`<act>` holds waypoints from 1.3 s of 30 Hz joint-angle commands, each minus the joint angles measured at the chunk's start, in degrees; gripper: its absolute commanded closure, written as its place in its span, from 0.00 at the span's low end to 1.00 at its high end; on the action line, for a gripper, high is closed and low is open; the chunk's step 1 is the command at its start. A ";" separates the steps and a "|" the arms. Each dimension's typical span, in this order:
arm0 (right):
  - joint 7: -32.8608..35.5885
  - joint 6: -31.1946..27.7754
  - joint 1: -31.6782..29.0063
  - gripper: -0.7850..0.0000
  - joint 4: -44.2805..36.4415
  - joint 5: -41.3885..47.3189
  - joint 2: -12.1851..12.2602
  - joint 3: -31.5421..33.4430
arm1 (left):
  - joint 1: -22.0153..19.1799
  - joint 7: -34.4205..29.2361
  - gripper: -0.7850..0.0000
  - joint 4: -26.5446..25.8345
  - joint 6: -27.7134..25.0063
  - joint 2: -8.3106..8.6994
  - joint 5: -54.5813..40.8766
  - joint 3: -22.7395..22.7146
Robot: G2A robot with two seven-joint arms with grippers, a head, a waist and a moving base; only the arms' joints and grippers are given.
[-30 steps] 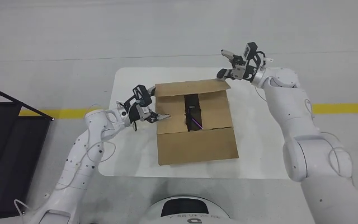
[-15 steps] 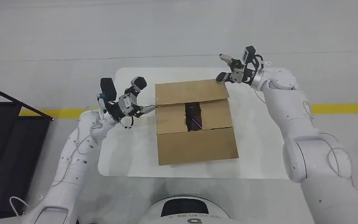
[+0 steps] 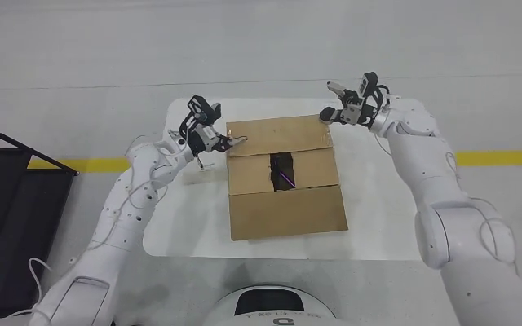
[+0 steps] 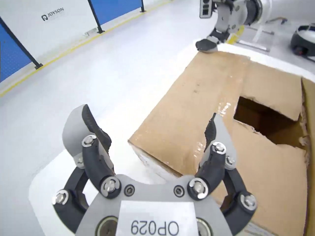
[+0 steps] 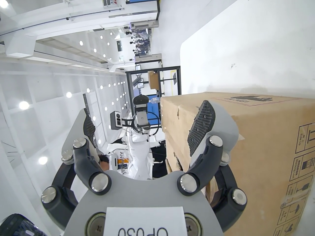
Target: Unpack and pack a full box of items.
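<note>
Sitting on one table, one box showed one gap in its top. The left gripper gaped wide and empty, the box's far left corner between its fingers; the right gripper, equally wide and empty, had one finger at the far right corner.

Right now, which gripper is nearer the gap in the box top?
Left. The left gripper at the box's far-left corner, nearer the gap; right gripper at the far-right corner.
</note>
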 commanded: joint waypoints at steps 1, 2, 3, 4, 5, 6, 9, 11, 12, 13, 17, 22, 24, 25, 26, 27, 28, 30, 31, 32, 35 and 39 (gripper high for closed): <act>1.47 -0.29 -0.26 0.00 -1.06 0.57 0.31 0.41 | 0.00 -0.06 0.00 0.52 -0.57 0.00 -0.04 0.32; 2.21 -0.46 -0.37 0.00 -1.85 0.69 0.50 0.59 | -0.03 -0.10 0.00 0.87 -0.62 -0.01 -0.39 0.34; 2.77 -0.75 -0.54 0.00 -2.84 0.76 0.66 0.73 | -0.07 -0.14 0.00 1.24 -0.58 -0.02 -0.60 0.33; 3.34 -0.92 -0.82 0.00 -3.92 0.87 0.81 0.85 | -0.10 -0.25 0.00 1.58 -0.58 -0.02 -0.91 0.35; 4.02 -1.11 -1.08 0.00 -5.41 1.02 0.92 0.92 | -0.13 -0.38 0.00 1.88 -0.50 -0.02 -1.15 0.32; 4.53 -1.12 -1.49 0.00 -6.88 1.20 1.02 0.99 | -0.14 -0.40 0.00 2.02 -0.53 -0.02 -1.24 0.34; 5.54 -0.64 -2.88 0.00 -12.82 0.33 1.28 0.51 | -0.03 -0.63 0.00 2.40 -0.40 0.02 -1.52 0.32; 5.34 -0.21 -3.24 0.00 -14.35 0.14 1.29 0.33 | 0.09 -0.74 0.00 2.51 -0.28 0.02 -1.69 0.41; 5.34 -0.21 -3.24 0.00 -14.35 0.14 1.29 0.33 | 0.15 -0.87 0.00 2.53 -0.48 0.01 -1.75 0.60; 5.34 -0.21 -3.24 0.00 -14.35 0.14 1.29 0.33 | 0.14 -0.95 0.00 2.48 -0.52 0.00 -1.69 0.75; 5.34 -0.21 -3.24 0.00 -14.35 0.14 1.29 0.33 | 0.16 -1.04 0.00 2.42 -0.57 -0.02 -1.67 0.99; 5.34 -0.21 -3.24 0.00 -14.35 0.14 1.29 0.33 | 0.16 -1.04 0.00 2.42 -0.57 -0.02 -1.67 0.99; 5.21 0.25 -3.59 0.00 -14.78 0.09 1.35 0.34 | 0.16 -1.04 0.00 2.42 -0.57 -0.02 -1.67 0.99; 5.45 1.12 -4.00 0.00 -15.65 0.15 1.63 0.74 | 0.16 -1.04 0.00 2.42 -0.57 -0.02 -1.67 0.99; 6.31 2.14 -4.38 0.00 -16.21 0.37 2.09 1.53 | 0.16 -1.04 0.00 2.42 -0.57 -0.02 -1.67 0.99; 8.63 4.15 -4.75 0.00 -16.51 0.83 2.61 2.33 | 0.16 -1.04 0.00 2.42 -0.57 -0.02 -1.67 0.99; 10.44 5.26 -5.00 0.00 -17.00 1.01 3.23 3.38 | 0.16 -1.04 0.00 2.42 -0.57 -0.02 -1.67 0.99; 13.80 6.61 -5.95 0.00 -17.80 1.16 4.61 5.79 | 0.16 -1.04 0.00 2.42 -0.57 -0.02 -1.67 0.99; 15.67 7.37 -6.50 0.00 -18.22 1.37 5.32 7.11 | 0.16 -1.04 0.00 2.42 -0.57 -0.02 -1.67 0.99; 17.28 8.03 -7.12 0.00 -18.60 1.39 6.08 8.49 | 0.16 -1.04 0.00 2.42 -0.57 -0.02 -1.67 0.99; 19.09 10.20 -9.72 0.00 -20.22 -0.98 8.37 11.48 | 0.16 -1.04 0.00 2.42 -0.57 -0.02 -1.67 0.99; 19.09 11.39 -15.08 0.00 -25.61 -5.95 11.32 10.75 | 0.16 -1.04 0.00 2.42 -0.57 -0.02 -1.67 0.99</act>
